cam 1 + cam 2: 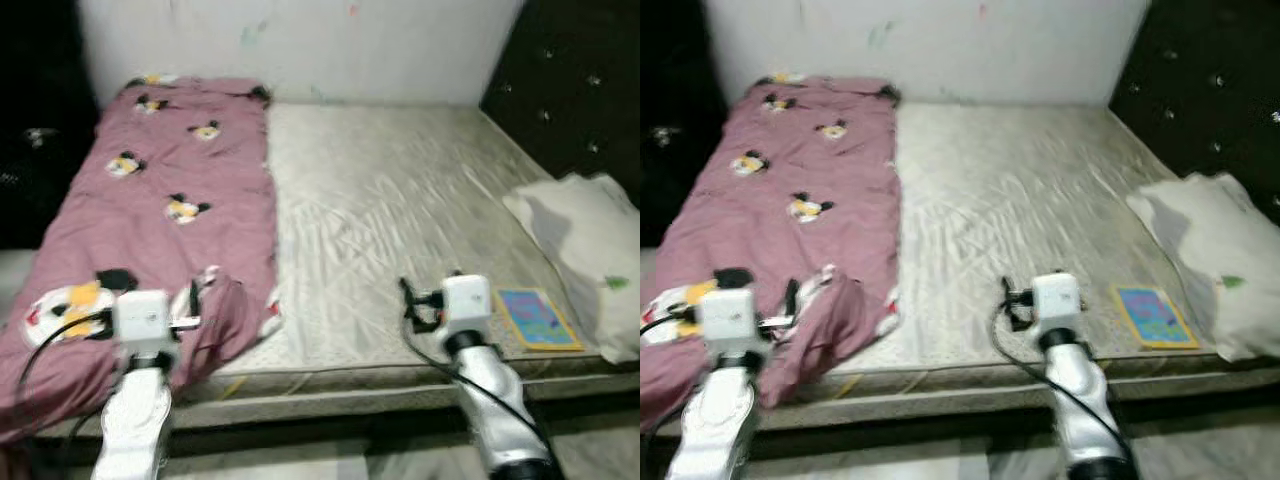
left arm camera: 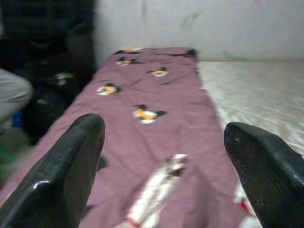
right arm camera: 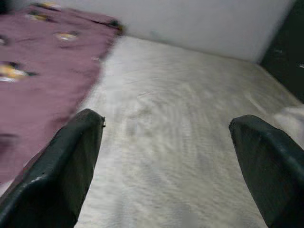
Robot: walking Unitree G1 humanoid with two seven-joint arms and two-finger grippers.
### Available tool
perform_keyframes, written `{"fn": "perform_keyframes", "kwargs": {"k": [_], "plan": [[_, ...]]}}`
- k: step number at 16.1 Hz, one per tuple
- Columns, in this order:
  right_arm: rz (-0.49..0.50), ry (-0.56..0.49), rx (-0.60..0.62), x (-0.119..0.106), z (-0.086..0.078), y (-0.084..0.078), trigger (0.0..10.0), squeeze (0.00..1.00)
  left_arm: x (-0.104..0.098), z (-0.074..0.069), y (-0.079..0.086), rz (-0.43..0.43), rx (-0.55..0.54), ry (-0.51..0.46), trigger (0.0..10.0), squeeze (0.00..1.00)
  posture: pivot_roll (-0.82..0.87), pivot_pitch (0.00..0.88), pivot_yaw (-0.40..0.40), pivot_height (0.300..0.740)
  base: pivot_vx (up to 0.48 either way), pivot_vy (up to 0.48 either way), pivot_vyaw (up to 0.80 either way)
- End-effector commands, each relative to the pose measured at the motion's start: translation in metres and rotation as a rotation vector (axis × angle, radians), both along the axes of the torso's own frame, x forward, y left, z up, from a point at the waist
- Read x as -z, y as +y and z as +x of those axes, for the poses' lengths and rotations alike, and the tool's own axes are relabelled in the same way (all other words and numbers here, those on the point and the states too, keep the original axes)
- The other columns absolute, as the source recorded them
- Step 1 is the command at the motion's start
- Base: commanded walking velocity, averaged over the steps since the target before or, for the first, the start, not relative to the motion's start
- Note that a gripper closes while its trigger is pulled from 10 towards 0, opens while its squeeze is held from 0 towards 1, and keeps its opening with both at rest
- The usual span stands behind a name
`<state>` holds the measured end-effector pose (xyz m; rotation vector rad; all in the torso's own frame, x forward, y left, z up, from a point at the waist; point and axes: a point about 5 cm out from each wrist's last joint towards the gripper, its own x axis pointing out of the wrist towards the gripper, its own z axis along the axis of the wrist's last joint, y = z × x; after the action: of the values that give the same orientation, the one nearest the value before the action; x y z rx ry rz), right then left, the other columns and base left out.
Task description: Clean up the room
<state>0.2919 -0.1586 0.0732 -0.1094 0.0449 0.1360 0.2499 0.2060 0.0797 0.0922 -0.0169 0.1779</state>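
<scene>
Left wrist view has the left gripper with its jaws wide apart and nothing between them, poised over the near end of the pink blanket; the right gripper is just as wide and empty above the bare mattress. From the head, the blanket lies along the left half of the bed with its near corner rumpled and spilling over the edge. A grab there could catch only one loose fold and drag the rest crooked, or slide it off onto the floor. The head view also takes in a colourful book at the near right edge and a white pillow beside it.
</scene>
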Motion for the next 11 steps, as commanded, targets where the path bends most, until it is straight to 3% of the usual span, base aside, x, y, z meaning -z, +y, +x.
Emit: {"fn": "perform_keyframes", "kwargs": {"k": [1, 4, 11], "plan": [[-0.009, -0.012, 0.014, -0.0046, 0.0022, -0.0062, 10.0, 0.00, -0.0036, 0.0005, -0.0065, -0.016, 0.034, -0.024, 10.0, 0.00, 0.00, 0.029, -0.033, 0.740, 0.000, 0.000, 0.00], [-0.010, -0.011, 0.013, -0.0043, 0.0025, -0.0064, 10.0, 0.00, -0.0021, 0.0005, -0.0067, -0.016, 0.033, -0.015, 10.0, 0.00, 0.00, 0.031, -0.032, 0.740, 0.190, 0.000, 0.00], [-0.011, -0.006, 0.011, -0.0039, 0.0027, -0.0059, 10.0, 0.00, -0.0025, -0.0003, -0.0079, -0.002, 0.048, -0.018, 10.0, 0.00, 0.00, 0.033, -0.033, 0.740, 0.381, 0.000, 0.00]]}}
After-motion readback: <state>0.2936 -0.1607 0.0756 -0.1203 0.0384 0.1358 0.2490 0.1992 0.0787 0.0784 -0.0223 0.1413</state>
